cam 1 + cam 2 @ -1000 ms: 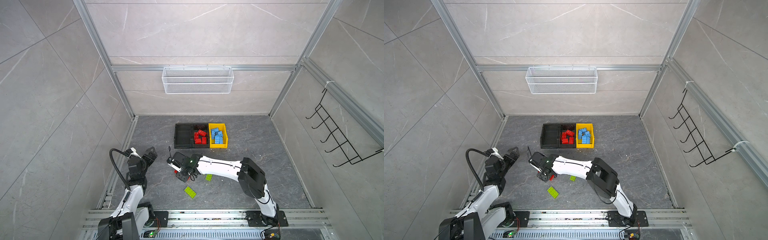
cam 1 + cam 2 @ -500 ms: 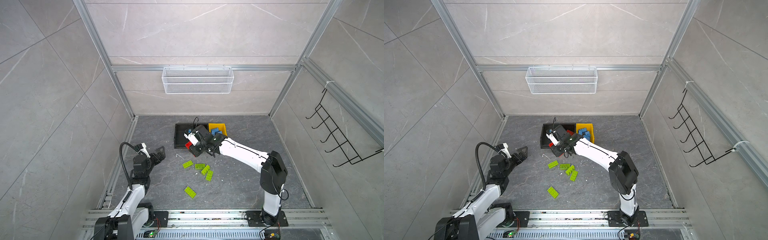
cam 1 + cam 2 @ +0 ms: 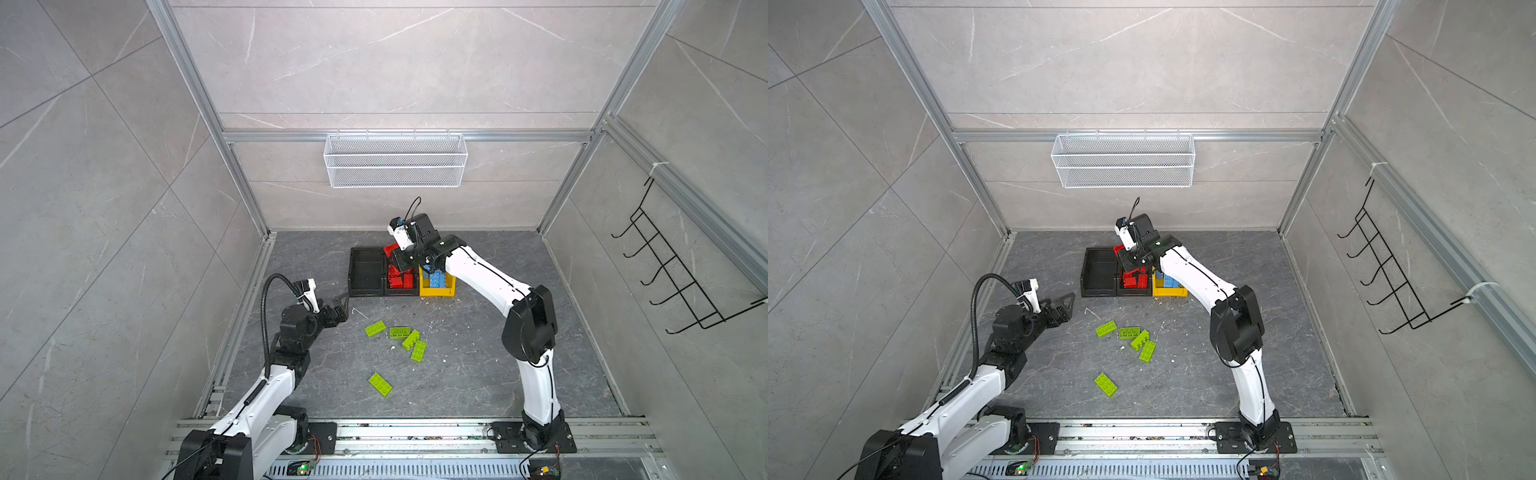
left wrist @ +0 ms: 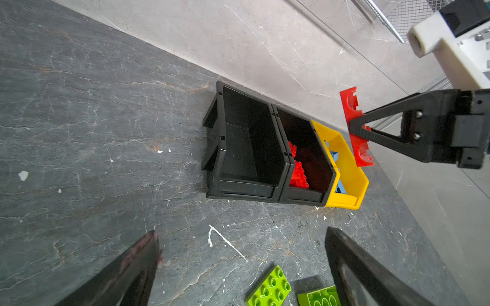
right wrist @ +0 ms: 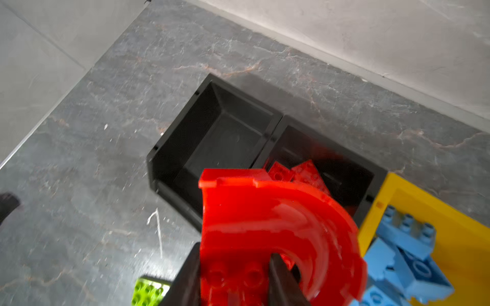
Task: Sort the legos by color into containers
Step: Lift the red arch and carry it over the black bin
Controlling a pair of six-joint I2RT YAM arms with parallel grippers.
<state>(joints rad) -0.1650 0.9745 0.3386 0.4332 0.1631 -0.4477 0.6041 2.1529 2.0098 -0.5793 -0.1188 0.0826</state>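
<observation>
5 green legos (image 3: 399, 332) nr bins (image 3: 365, 272)

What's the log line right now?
right fingers: shut on red arch, over middle bin | left fingers: open, empty | green bricks: five loose on floor | other black bin: empty

One black bin (image 3: 365, 272) stands empty; the second black bin (image 3: 401, 292) holds red bricks (image 3: 401, 279), and the yellow bin (image 3: 436, 291) holds blue bricks (image 3: 435, 279). A red arch (image 5: 265, 212) hangs above the bins. Five lime bricks (image 3: 375, 328) lie loose in front.
</observation>
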